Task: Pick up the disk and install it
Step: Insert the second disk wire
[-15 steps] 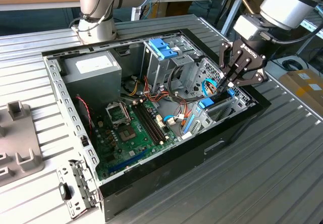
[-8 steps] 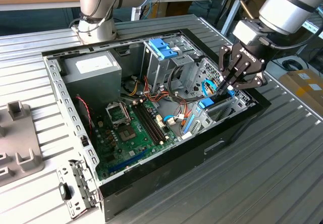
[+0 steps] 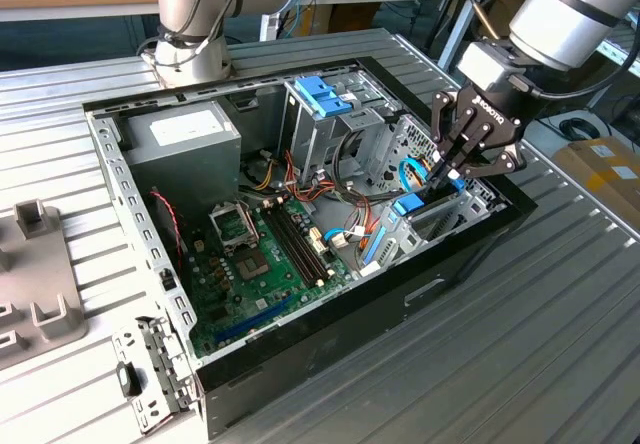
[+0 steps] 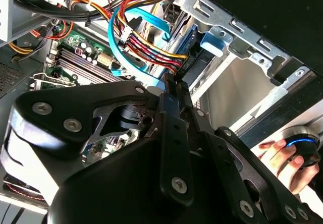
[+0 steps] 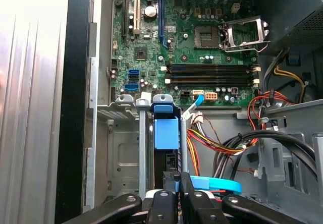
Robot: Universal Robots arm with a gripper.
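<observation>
My tool [image 3: 452,169] grips the disk [image 5: 166,133] upright in its bay; any tilt could jam its rails.

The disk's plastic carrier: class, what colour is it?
Light blue. The disk stands in the bay beneath the pincer, best seen in the first wrist view.

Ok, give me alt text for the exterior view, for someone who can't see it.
A robot arm's black gripper reaches down into the exterior view's right end of an open computer case, at a blue-framed disk standing on edge in a metal bay. The green motherboard lies exposed mid-case, on a ribbed metal table.
</observation>
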